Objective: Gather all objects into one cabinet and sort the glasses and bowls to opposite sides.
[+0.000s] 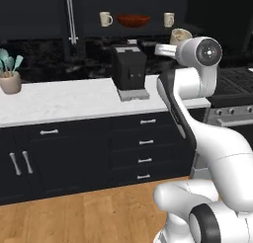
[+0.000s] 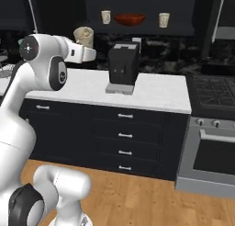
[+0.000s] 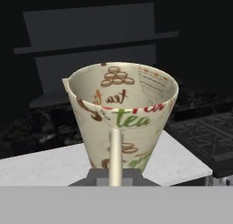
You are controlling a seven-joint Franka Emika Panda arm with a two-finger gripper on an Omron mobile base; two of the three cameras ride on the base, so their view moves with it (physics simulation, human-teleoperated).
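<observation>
Overhead, the cabinet (image 1: 143, 27) shelf carries two mugs (image 1: 105, 19) flanking the bowl (image 1: 133, 20). Base views show the gripper (image 2: 85, 42) clenched on a third mug (image 2: 84, 36) above the counter (image 2: 156, 89); the hand view alone reveals its "tea" lettering.

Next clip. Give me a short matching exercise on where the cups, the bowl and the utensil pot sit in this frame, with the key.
Things:
1. red-brown bowl
2. mug held by the tool
3. utensil pot
4. coffee machine

Places:
A. on the white counter, at its far left end in the left base view
B. in the air above the counter, below the shelf
C. on the cabinet shelf between two mugs
D. on the counter, below the bowl

Pairs: 1-C, 2-B, 3-A, 4-D
</observation>
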